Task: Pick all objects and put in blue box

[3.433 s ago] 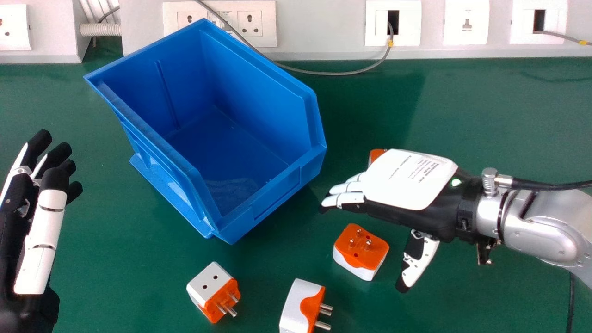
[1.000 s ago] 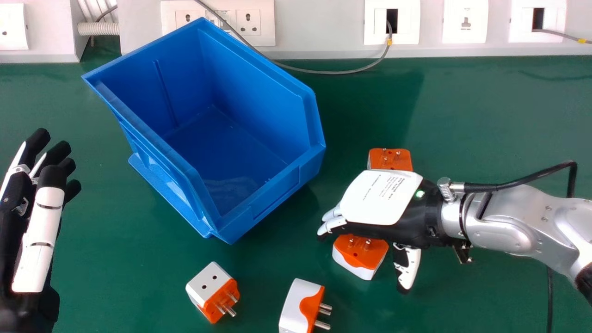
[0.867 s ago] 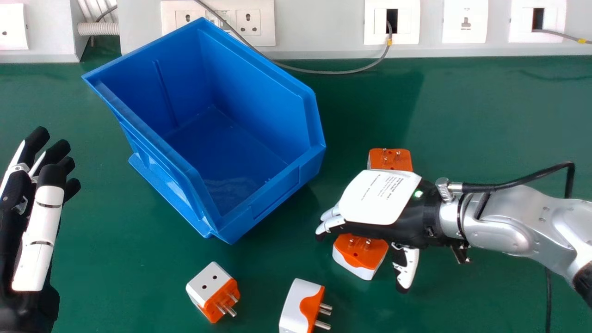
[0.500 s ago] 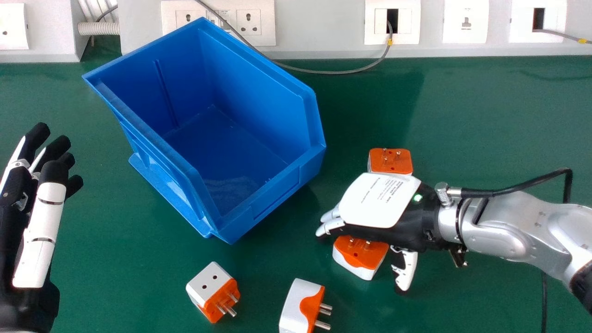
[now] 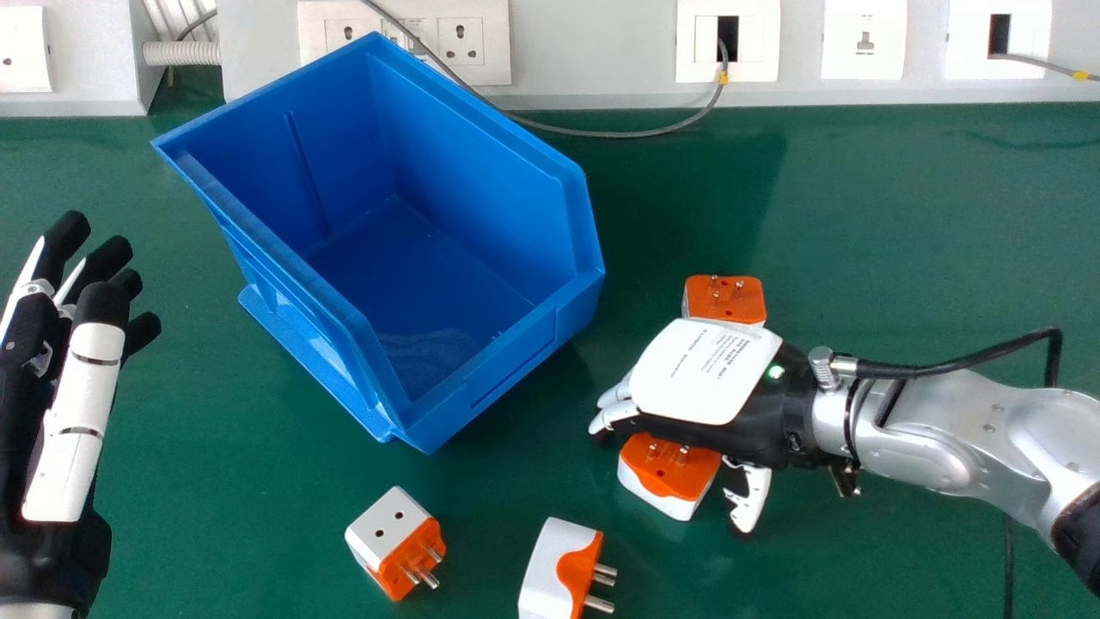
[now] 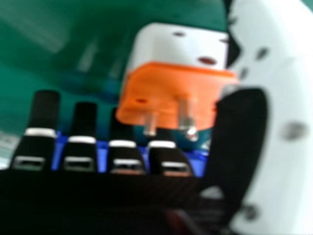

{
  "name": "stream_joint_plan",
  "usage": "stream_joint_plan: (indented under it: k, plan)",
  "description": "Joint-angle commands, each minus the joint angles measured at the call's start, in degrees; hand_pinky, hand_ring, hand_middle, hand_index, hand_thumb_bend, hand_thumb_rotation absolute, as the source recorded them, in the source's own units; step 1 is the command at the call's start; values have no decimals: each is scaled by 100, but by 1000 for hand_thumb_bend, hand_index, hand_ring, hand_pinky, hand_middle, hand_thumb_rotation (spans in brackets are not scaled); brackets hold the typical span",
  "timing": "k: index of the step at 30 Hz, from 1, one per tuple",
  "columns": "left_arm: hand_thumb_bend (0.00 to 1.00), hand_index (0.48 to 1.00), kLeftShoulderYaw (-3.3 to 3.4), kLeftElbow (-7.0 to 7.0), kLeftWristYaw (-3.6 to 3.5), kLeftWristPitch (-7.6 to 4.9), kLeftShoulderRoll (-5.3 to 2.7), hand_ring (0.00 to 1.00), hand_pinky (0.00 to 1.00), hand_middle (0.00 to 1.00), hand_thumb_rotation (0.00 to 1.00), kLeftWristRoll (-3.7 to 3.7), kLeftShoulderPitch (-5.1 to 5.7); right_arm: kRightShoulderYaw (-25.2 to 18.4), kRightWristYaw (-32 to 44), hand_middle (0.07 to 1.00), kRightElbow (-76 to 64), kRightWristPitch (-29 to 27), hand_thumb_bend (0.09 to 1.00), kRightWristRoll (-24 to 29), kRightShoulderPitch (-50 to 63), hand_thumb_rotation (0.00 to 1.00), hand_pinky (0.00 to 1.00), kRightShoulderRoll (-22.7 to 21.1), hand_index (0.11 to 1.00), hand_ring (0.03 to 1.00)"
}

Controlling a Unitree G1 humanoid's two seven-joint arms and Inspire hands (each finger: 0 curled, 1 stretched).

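Clock directions per head view, centre as pivot. Blue box (image 5: 507, 371) on the green desk (image 5: 876, 215), 10 o'clock, open side up, low front lip toward 5. Right hand (image 5: 709, 370) at 4 o'clock, palm down, fingers toward 9, thumb standing apart from them on the near side. Open; grip on the adapter not confirmed.

Pins-up adapter (image 5: 666, 481), 5 o'clock, on desk partly under that hand, orange face up. Right hand view: the same adapter sits between thumb and fingers of the right hand (image 6: 122, 159); thumb overlaps its edge, contact can't tell.

Far adapter (image 5: 726, 297) at 3 o'clock, orange side up with pins upright, just beyond the hand, partly covered by it. Cube-shaped adapter (image 5: 387, 529) at 7, holed white face up, pins toward 4. Side-lying adapter (image 5: 546, 567) at 6, pins toward 3, cut by view edge.

Left hand (image 5: 77, 413) around 9 o'clock, open, fingers toward 12, well apart from all adapters. Grey cable (image 5: 614, 134) along 12, by the sockets (image 5: 494, 73).
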Motion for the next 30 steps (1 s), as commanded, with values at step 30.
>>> stream_joint_plan:
  k: [30]
  plan:
    - [515,951,69,-318,-20,80,147,929,876,931,749,78,-9,152,-428,809,17,39,688,14,-92,67,663,-27,767,783]
